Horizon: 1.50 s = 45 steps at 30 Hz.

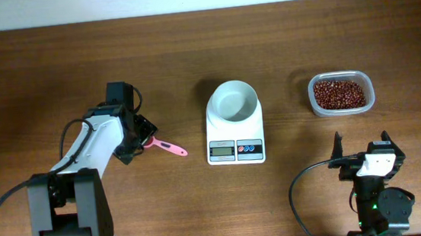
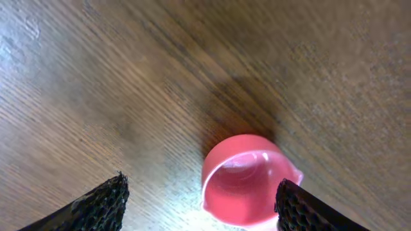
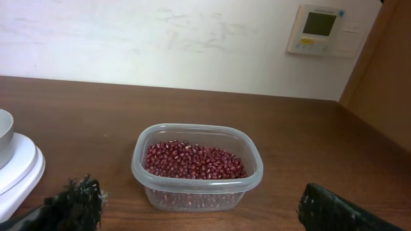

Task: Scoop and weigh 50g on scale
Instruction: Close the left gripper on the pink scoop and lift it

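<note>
Holding beans (image 3: 192,160), clear tub (image 3: 136,168) stands near scale (image 1: 235,151); left end effector (image 2: 202,181) spread astride pink scoop (image 2: 247,179), right end effector (image 3: 196,187) spread.

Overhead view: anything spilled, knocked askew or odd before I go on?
Nothing stands out. The beans are all in the tub, the empty bowl sits squarely on the scale, and the pink scoop lies on the table by the left gripper.

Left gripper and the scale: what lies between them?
Overhead shows the handle of the pink scoop sticking out from the left gripper toward the scale, then bare wooden table.
</note>
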Each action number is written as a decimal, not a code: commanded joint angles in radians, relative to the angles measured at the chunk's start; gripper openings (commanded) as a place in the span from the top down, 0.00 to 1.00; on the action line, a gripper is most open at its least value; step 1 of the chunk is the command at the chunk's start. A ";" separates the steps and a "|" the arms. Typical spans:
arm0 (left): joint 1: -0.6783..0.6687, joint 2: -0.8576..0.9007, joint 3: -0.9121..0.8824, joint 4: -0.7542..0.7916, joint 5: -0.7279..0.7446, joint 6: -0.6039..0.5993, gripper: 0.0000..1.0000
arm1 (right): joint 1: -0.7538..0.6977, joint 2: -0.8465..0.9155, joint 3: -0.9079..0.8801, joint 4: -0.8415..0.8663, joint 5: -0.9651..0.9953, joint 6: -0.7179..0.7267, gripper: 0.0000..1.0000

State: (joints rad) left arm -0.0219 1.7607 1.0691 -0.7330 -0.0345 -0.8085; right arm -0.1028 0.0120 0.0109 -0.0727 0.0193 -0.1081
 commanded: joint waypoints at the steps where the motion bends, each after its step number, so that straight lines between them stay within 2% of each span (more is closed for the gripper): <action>1: 0.005 0.016 0.013 0.023 -0.015 -0.031 0.23 | 0.005 -0.004 -0.005 -0.006 0.019 -0.001 0.01; 3: 0.005 0.026 0.013 0.029 -0.014 -0.033 0.28 | 0.005 -0.004 -0.005 -0.006 0.019 0.000 0.01; 16: 0.005 0.090 0.013 0.029 -0.006 -0.034 0.39 | 0.005 -0.004 -0.005 -0.006 0.019 0.000 0.01; 24: 0.005 0.090 0.013 0.029 -0.006 -0.036 0.63 | 0.005 -0.004 -0.005 -0.006 0.019 -0.001 0.01; 33: 0.005 0.090 0.013 0.029 -0.007 -0.036 0.76 | 0.005 -0.004 -0.005 -0.006 0.019 -0.001 0.01; 39: 0.005 0.090 0.013 0.029 -0.007 -0.036 1.00 | 0.005 -0.004 -0.005 -0.006 0.019 0.000 0.01; 45: 0.005 0.090 0.013 0.030 -0.008 -0.036 1.00 | 0.005 -0.004 -0.005 -0.006 0.019 -0.001 0.01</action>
State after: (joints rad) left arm -0.0216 1.8328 1.0790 -0.7025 -0.0345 -0.8387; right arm -0.1028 0.0120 0.0109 -0.0727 0.0193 -0.1081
